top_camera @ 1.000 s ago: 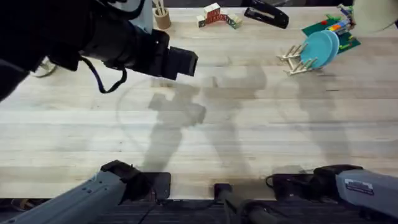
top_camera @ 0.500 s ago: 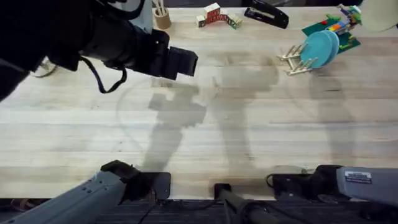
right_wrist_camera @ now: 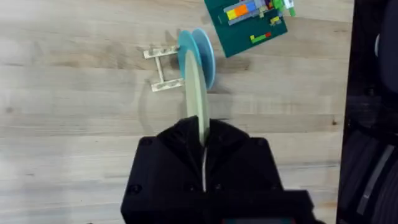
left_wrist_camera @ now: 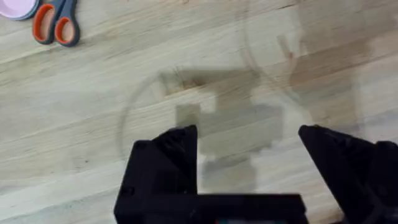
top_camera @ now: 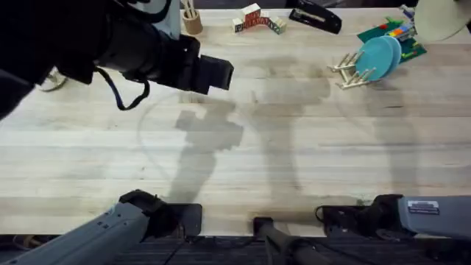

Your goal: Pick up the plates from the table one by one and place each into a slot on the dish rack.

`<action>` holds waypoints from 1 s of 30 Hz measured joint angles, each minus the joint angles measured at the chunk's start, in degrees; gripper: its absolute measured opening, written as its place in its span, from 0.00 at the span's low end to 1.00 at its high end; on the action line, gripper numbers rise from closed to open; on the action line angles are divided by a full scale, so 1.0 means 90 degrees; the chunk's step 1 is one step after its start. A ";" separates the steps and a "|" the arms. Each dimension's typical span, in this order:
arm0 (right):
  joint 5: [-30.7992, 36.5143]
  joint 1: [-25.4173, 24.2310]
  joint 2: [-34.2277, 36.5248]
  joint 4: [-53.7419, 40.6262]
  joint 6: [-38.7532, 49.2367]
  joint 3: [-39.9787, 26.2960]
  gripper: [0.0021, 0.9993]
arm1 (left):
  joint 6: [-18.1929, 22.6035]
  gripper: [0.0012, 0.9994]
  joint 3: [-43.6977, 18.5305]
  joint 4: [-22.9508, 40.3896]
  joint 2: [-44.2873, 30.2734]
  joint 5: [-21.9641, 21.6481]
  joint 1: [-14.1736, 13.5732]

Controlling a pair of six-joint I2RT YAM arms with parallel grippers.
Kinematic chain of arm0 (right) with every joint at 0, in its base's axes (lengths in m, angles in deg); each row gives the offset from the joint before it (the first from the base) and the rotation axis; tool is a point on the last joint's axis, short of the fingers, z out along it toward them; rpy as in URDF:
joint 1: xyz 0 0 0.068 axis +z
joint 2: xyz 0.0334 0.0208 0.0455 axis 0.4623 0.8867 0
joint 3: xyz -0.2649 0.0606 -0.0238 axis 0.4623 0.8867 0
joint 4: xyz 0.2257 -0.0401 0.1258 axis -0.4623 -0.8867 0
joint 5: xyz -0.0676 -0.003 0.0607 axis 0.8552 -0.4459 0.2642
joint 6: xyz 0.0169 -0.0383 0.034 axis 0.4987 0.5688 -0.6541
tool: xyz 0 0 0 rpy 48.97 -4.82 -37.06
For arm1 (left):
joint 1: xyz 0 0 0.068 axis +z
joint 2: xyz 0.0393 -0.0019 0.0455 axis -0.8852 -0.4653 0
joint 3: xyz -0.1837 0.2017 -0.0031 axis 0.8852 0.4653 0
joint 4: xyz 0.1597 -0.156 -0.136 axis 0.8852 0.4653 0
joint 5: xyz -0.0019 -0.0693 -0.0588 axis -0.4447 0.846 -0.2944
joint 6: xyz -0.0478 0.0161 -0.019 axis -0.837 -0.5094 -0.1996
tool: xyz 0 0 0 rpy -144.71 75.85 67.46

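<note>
Now your right gripper point(right_wrist_camera: 203, 140) pinches the cream plate point(right_wrist_camera: 196, 93) edge-on, above the table point(top_camera: 309, 154). Your left gripper point(left_wrist_camera: 249, 158) hangs wide open, empty. Far right, the rack point(top_camera: 344, 72) holds the teal plate point(top_camera: 374, 57) and blue plate point(top_camera: 395, 50).

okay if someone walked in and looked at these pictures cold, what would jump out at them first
Probably the right gripper, shut on a cream-yellow plate held edge-on above the dish rack. That rack sits far right on the table, with a teal plate and a pale blue plate already standing in it. Next, the left arm looms large and dark at the upper left, its gripper open over bare wood.
</note>
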 joint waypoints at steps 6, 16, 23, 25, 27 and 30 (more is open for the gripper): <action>-0.0003 0.0000 0.0001 0.0024 0.0025 0.0000 0.03 | 0.0000 0.99 0.0000 0.0000 0.0000 -0.0018 0.0000; -0.0025 -0.0018 0.0310 -0.0366 0.0102 -0.0012 0.03 | 0.0000 0.99 0.0000 0.0000 0.0000 -0.0038 0.0000; -0.0192 -0.0093 0.0885 -0.0359 0.0223 -0.0012 0.03 | 0.0000 1.00 0.0000 0.0000 0.0000 -0.0038 0.0000; -0.0324 -0.0141 0.1025 -0.0357 0.0292 -0.0012 0.03 | 0.0000 0.99 0.0000 0.0000 0.0000 -0.0038 0.0000; -0.0394 -0.0206 0.1177 -0.0359 0.0334 -0.0012 0.03 | 0.0000 0.99 0.0000 0.0000 -0.0001 -0.0038 0.0000; -0.0449 -0.0288 0.1395 -0.0343 0.0412 -0.0012 0.03 | 0.0002 1.00 0.0000 0.0000 -0.0001 -0.0038 0.0000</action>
